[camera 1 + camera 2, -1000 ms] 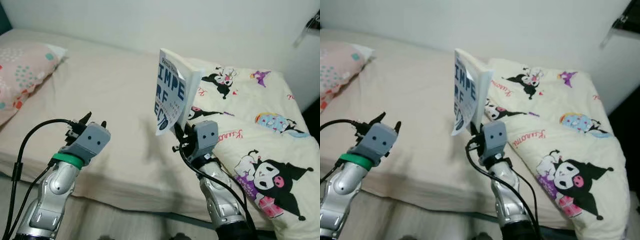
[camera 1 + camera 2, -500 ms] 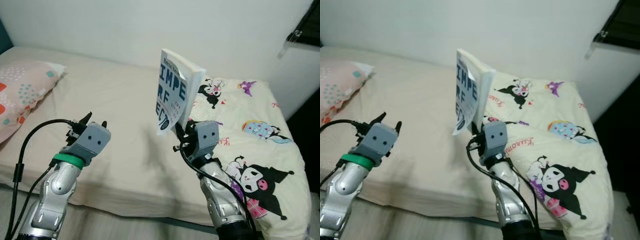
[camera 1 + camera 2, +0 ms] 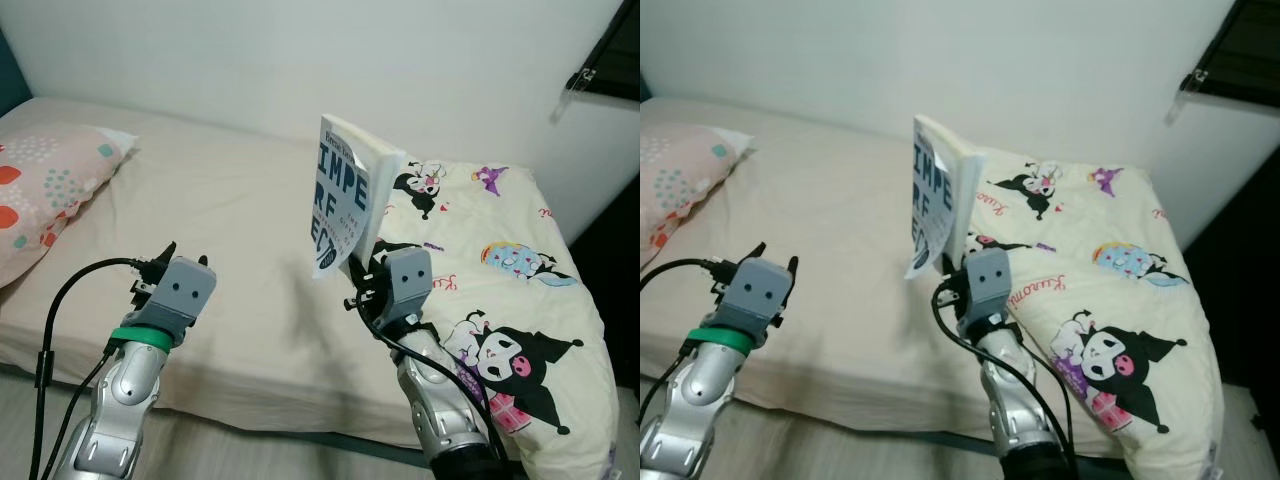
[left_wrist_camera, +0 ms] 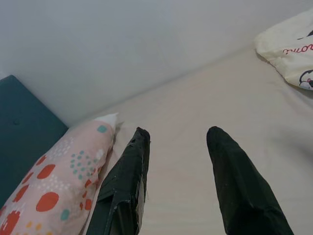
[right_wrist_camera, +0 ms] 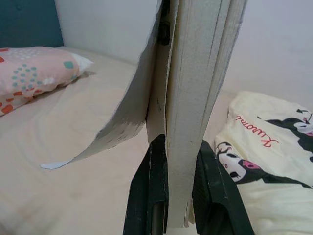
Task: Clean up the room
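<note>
Left eye view: the right pincer (image 3: 362, 272) is raised over the bed (image 3: 230, 220), clamped on the bottom edge of a paperback book (image 3: 345, 195) held upright above the mattress. Its cover faces the robot's left, and large blue letters read "IMPE", "RF" and part of a third row below; the smaller lines of print are too fine to read, and the lower corner of the cover curls away. A black finger shows beside the grey wrist block where it meets the book. The left pincer (image 3: 160, 262) sits lower on the left, over the front part of the mattress, with just its black tips poking above the housing. A pink pillow (image 3: 45, 190) with red and teal dots is cut off at the left edge. A cream blanket (image 3: 500, 290) printed with black-and-white cartoon figures covers the right side of the bed.

Left wrist view: the two fingers (image 4: 124, 186) stand well apart with nothing between them, the beige sheet beyond. The pillow lies against a dark teal headboard (image 4: 22, 132), and a corner of the blanket with red script, too cropped to read, shows at the frame's edge.

Right wrist view: both fingers (image 5: 149, 188) press against the page block from either side, while the front cover hangs loose, bowed outward. The blanket's red script beside it reads "Kuromi".
</note>
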You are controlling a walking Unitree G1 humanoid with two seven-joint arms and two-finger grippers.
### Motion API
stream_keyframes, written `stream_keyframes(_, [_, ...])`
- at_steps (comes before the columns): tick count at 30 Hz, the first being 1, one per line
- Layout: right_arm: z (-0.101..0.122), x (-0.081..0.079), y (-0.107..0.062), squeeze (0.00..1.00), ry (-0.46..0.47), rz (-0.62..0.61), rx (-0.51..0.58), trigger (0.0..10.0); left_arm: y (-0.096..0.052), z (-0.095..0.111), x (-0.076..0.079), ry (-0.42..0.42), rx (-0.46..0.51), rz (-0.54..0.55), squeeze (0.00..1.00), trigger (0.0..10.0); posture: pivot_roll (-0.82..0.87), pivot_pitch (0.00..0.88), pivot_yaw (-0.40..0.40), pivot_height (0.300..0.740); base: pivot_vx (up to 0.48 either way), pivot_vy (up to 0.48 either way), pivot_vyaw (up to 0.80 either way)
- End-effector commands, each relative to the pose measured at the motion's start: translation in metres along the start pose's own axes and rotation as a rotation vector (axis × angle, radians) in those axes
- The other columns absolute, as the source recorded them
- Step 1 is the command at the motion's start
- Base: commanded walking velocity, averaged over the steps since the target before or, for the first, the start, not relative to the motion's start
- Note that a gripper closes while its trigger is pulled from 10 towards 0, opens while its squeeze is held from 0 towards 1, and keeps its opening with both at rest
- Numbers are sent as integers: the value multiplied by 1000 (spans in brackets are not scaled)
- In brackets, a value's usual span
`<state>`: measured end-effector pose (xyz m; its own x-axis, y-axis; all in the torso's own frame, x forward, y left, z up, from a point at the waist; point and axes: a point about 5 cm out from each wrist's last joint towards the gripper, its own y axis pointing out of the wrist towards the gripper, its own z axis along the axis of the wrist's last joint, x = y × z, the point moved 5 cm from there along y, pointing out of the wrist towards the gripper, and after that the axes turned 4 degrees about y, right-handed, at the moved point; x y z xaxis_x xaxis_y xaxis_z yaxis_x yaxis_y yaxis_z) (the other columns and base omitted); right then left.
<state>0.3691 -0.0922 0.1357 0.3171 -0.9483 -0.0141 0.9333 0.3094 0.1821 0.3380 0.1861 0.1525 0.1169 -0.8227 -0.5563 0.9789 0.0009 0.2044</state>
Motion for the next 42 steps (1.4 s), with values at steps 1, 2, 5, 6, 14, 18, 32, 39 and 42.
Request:
stream_keyframes(1, [0, 1, -2, 0, -1, -3, 11, 10000, -4, -8, 4, 5, -27, -6, 0, 10000, 83, 56, -52, 740, 0, 480, 0])
stream_keyframes(2, [0, 1, -2, 0, -1, -3, 11, 10000, -4, -8, 4, 5, -27, -6, 0, 10000, 83, 56, -52, 740, 0, 480, 0])
stream_keyframes(5, [0, 1, -2, 0, -2, -3, 10, 10000, -4, -8, 3, 6, -27, -4, 0, 10000, 82, 56, -51, 740, 0, 480, 0])
stream_keyframes(6, [0, 1, -2, 0, -2, -3, 10, 10000, -4, -9, 2, 8, -28, -2, 0, 10000, 82, 56, -51, 740, 0, 480, 0])
stream_keyframes(14, [-1, 1, -3, 0, -3, -6, 9, 10000, -2, -11, 1, 17, -37, 4, 0, 10000, 77, 59, -46, 740, 0, 420, 0])
stream_keyframes(18, [-2, 2, -4, 0, -2, -9, 10, 10000, 0, -14, 1, 35, -55, 0, 0, 10000, 76, 62, -43, 740, 0, 0, 0])
stream_keyframes(32, [-3, 1, -6, 0, -2, -11, 7, 10000, -1, -18, 5, 56, -71, -22, 0, 10000, 71, 64, -40, 740, 0, 0, 0])
stream_keyframes(39, [-6, 2, -6, 0, -2, -12, -3, 10000, -1, -20, 5, 58, -77, -26, 0, 10000, 74, 62, -39, 740, 0, 0, 0])
stream_keyframes(42, [-5, 1, -6, 0, -3, -12, -3, 10000, -1, -20, 5, 59, -79, -28, 0, 10000, 73, 62, -39, 740, 0, 0, 0])
